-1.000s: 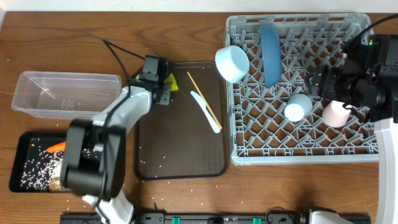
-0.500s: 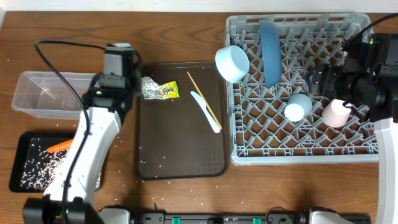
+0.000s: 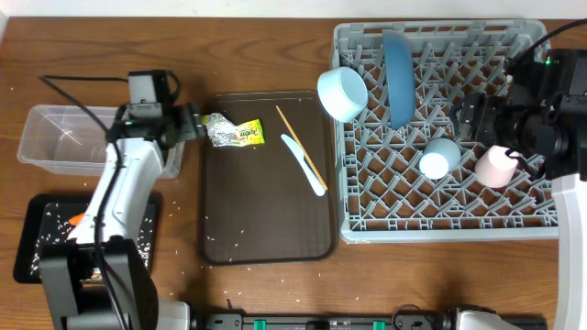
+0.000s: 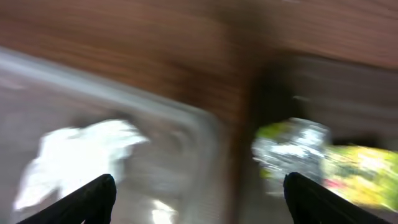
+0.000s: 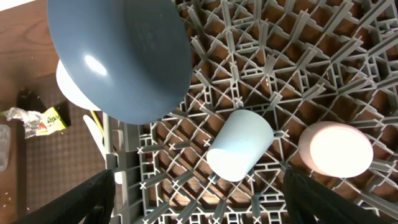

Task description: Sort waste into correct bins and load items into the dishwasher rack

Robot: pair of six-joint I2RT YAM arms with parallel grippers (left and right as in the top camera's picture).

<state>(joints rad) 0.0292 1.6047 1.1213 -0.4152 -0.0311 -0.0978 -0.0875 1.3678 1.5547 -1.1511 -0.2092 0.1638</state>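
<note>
Overhead, the crumpled wrapper (image 3: 232, 132) lies on the far left corner of the brown tray (image 3: 266, 211). Just off that corner, toward the clear tub (image 3: 37, 137), the left gripper (image 3: 194, 124) hangs wide open and empty. I'd drop it squarely over the silver end, pinch firmly, and lift clear of the tray's rim before swinging away.

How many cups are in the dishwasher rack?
2. The light blue cup sits near the middle of the dishwasher rack; the pale pink cup is just right of it. The right arm hangs over the rack's right edge, so another could be hidden there.
</note>
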